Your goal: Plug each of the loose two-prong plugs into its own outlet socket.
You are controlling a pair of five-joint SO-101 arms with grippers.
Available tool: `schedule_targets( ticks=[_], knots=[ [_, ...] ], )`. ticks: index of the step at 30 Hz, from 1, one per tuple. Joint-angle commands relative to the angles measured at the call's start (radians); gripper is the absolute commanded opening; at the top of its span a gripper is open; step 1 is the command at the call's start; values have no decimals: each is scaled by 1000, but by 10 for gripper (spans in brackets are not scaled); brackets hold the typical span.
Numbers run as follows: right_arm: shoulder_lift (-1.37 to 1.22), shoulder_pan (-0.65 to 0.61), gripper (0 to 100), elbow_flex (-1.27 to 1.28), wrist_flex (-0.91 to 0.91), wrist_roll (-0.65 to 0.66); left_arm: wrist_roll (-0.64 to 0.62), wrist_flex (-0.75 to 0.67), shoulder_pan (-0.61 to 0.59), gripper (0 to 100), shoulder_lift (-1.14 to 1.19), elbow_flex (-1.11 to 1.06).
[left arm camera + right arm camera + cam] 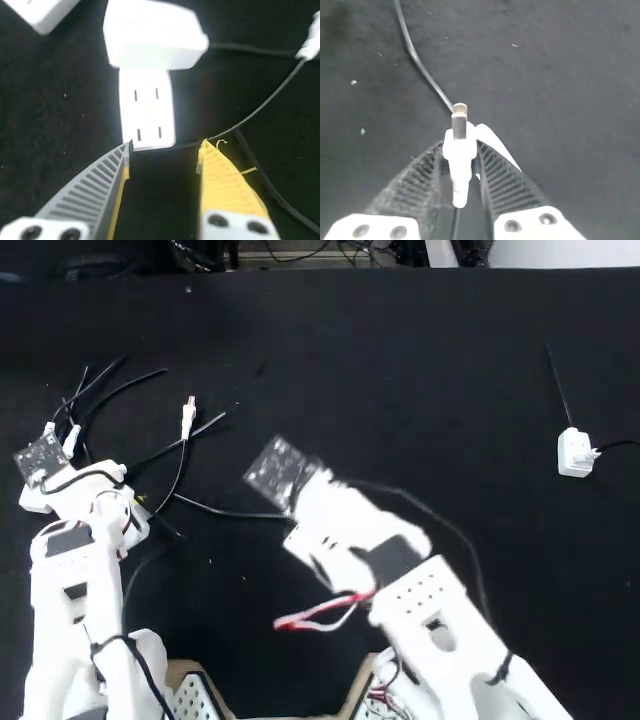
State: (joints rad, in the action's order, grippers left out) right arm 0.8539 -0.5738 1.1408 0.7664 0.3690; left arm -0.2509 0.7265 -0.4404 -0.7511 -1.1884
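My right gripper (461, 150) is shut on a white two-prong plug (459, 142), whose prongs point away from the wrist over bare black cloth. Its black cable (418, 62) trails off across the table. In the high view this gripper (280, 475) sits near the table's middle. My left gripper (162, 150) is open at the end of a white outlet strip (148, 115) with two free socket pairs. A white block (152, 35) sits on the strip's far part. In the high view the left gripper (40, 458) is at the far left. Another loose white plug (188, 415) lies between the arms.
Black cables (150, 455) cross the cloth near the left arm. A white adapter (575, 452) with a thin lead lies at the far right. A second white piece (45, 12) lies beside the strip. Red and white wires (315, 618) hang from the right arm.
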Motion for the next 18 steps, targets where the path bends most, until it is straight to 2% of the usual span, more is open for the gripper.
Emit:
schedule_targets(
  ticks=[1,5,11,18],
  knots=[
    [31,-95,11,160,-287,-57,12,37,48,216,-201,-21],
    [31,-193,11,223,-384,-91,12,66,117,216,-453,-124],
    [30,-206,11,249,-416,-91,11,68,209,216,-795,-282],
    [30,-239,11,323,-578,-140,11,144,332,218,-1080,-378]
  ],
)
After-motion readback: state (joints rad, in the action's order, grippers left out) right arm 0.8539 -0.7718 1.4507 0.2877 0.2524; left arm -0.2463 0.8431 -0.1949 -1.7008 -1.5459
